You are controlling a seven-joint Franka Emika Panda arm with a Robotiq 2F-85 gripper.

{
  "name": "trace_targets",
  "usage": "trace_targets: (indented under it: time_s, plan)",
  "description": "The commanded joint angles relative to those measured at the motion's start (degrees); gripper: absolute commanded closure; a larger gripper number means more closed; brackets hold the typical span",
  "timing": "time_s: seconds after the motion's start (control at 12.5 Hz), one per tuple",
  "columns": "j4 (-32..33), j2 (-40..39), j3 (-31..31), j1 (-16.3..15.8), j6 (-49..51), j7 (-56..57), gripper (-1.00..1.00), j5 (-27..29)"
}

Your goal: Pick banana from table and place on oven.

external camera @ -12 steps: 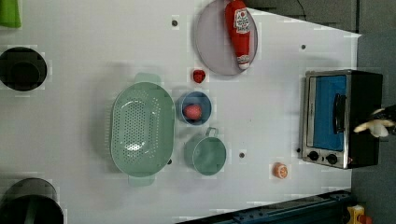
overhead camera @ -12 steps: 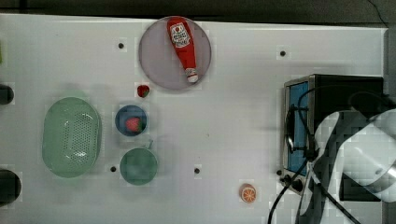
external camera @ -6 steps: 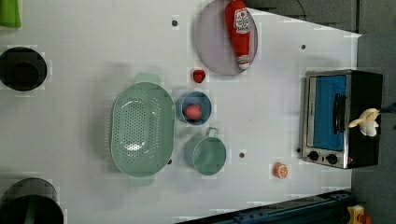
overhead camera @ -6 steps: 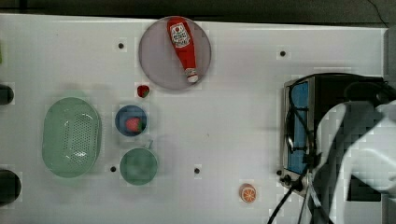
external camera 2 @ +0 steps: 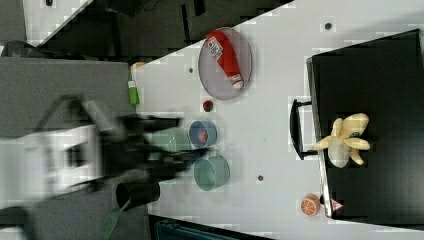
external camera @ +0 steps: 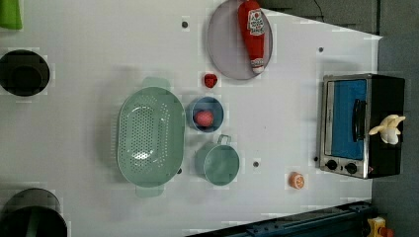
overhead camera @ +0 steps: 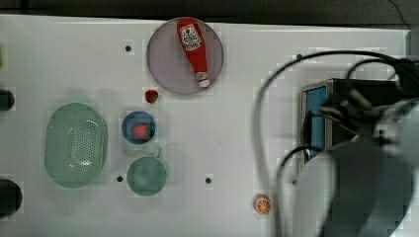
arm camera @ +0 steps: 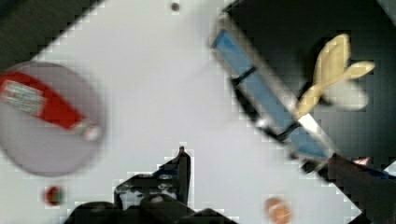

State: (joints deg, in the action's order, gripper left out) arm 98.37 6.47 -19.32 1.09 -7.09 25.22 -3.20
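The banana [external camera: 388, 129] lies on the black top of the oven [external camera: 346, 123], near its front edge above the door handle. It appears peeled open, with pale flaps spread out [external camera 2: 345, 140]. In the wrist view my gripper [arm camera: 257, 156] is open, well back from the banana [arm camera: 334, 70], and nothing sits between its dark fingers [arm camera: 182, 168]. In the top view my blurred arm [overhead camera: 365, 187] hangs over the oven [overhead camera: 316, 118] and hides the banana. The white table [external camera: 286, 98] carries everything.
A ketchup bottle [overhead camera: 192, 49] lies on a grey plate [overhead camera: 163, 64]. A green colander [overhead camera: 74, 145], a blue bowl [overhead camera: 138, 127], a teal pot [overhead camera: 146, 175] and a small red fruit [overhead camera: 151, 96] sit on the top view's left. An orange slice [overhead camera: 262, 204] lies near the oven. Black cables [overhead camera: 262, 123] loop over the table.
The fingers opened and let go of the banana, which now rests alone on the oven top. The arm has pulled away from it and looms larger in the top view.
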Motion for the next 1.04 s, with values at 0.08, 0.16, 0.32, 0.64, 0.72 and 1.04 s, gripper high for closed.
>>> trace_targets:
  time_s: [0.08,0.16,0.32,0.64,0.72,1.04]
  plan:
    - [0.51,-2.54,8.59,-2.82,1.37,-23.57,-1.0,-1.34]
    - [1.0,-2.52,11.2,-2.84,1.39,-30.18,-1.0,-1.34]
    - [2.88,-2.32,14.82,-2.86,1.4,-38.01,-1.0,-1.06]
    - [5.96,1.3,15.89,-2.88,1.48,-37.91,-1.0,-0.11]
    - [6.95,2.23,16.01,-2.89,1.47,-37.91,-1.0,0.41]
    - [9.31,3.94,15.86,-2.87,1.46,-37.91,-1.0,0.79]
